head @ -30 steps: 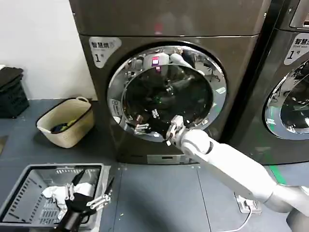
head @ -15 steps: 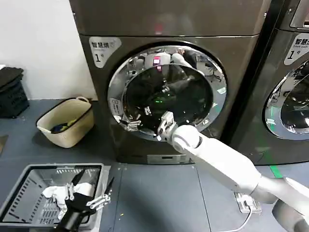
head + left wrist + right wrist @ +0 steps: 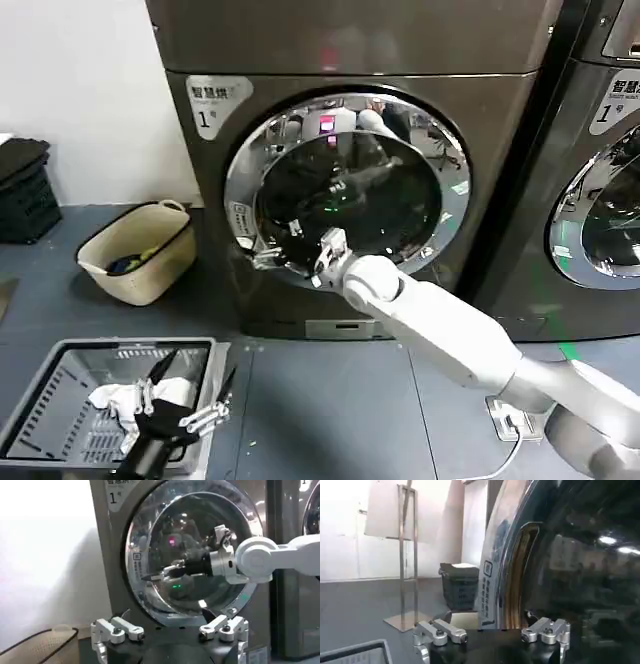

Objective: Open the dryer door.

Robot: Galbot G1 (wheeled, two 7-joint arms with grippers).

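Left hand (image 3: 185, 405) hovers low at the near left, over a grey slatted crate (image 3: 40, 400) holding white cloth, with its fingers spread wide and gripping nothing. Behind the crate, a cream laundry basket (image 3: 150, 260) sits on the floor just beside the dryer's lower left corner. Dryer door (image 3: 348, 190) occupies the centre of the machine front, its chrome rim enclosing the dark glass porthole; its left edge sits flush against the machine body. Right hand (image 3: 295, 255) is positioned at the lower left of the door rim, fingers parted, with nothing seen pinched between them. The right arm extends from the near right corner up to this point. A second machine (image 3: 600, 160) with a similar door stands directly to the right.
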